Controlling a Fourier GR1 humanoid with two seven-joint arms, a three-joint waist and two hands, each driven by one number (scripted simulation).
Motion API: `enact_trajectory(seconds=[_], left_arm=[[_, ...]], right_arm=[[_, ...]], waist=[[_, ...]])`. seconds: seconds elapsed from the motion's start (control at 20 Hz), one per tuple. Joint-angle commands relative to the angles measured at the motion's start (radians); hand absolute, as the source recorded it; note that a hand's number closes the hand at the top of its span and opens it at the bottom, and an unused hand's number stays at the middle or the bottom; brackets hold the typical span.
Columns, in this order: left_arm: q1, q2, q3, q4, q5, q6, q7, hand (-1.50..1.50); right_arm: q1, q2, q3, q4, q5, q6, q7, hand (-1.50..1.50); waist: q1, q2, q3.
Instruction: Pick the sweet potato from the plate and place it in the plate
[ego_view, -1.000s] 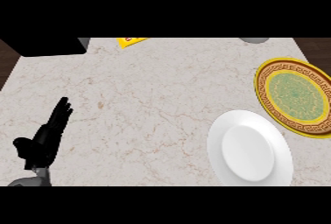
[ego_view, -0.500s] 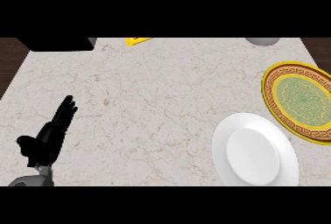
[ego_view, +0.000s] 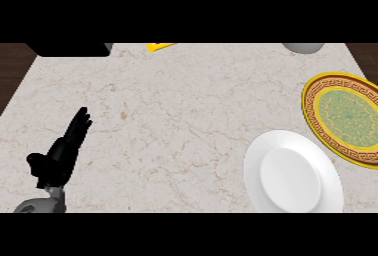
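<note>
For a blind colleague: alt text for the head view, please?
Two plates sit at the right of a marbled counter: a plain white plate nearer the robot and a yellow-rimmed green patterned plate beyond it, both empty. The robot's left hand rests open at the lower left, fingers straight; the right hand is out of view.

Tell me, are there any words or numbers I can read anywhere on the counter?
None: no words, numbers or labels can be read.
The gold-rimmed plate carries only a pattern, no letters.
The yellow thing at the far edge is cut off and shows no print.
</note>
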Motion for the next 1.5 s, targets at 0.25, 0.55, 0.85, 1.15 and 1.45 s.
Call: enact_trajectory(seconds=[0.25, 0.55, 0.85, 1.15, 1.45], left_arm=[[-0.051, 0.001, 0.029, 0.105, -0.007, -0.031, -0.057, 0.0], [-0.013, -0.012, 0.007, -0.008, -0.02, -0.028, 0.019, 0.0], [0.002, -0.019, 0.003, -0.057, -0.025, -0.024, 0.044, 0.0], [-0.004, -0.021, 0.019, -0.001, -0.04, -0.023, -0.009, 0.0], [-0.062, -0.065, 0.004, 0.108, -0.066, -0.008, -0.054, 0.0]], right_arm=[[-0.107, 0.059, 0.043, -0.2, -0.02, 0.027, 0.165, 1.5], [-0.181, 0.024, 0.104, -0.225, 0.018, 0.087, 0.226, 1.5], [-0.36, 0.066, 0.235, -0.179, 0.071, 0.072, 0.328, 1.5], [-0.487, 0.197, 0.374, -0.244, 0.149, 0.009, 0.456, 1.5], [-0.639, 0.295, 0.465, -0.075, 0.244, -0.092, 0.463, 1.5]], waist=[[0.007, 0.003, -0.001], [0.011, 0.002, 0.0], [0.022, 0.003, 0.001], [0.017, 0.002, 0.0], [0.018, 0.005, 0.0]])
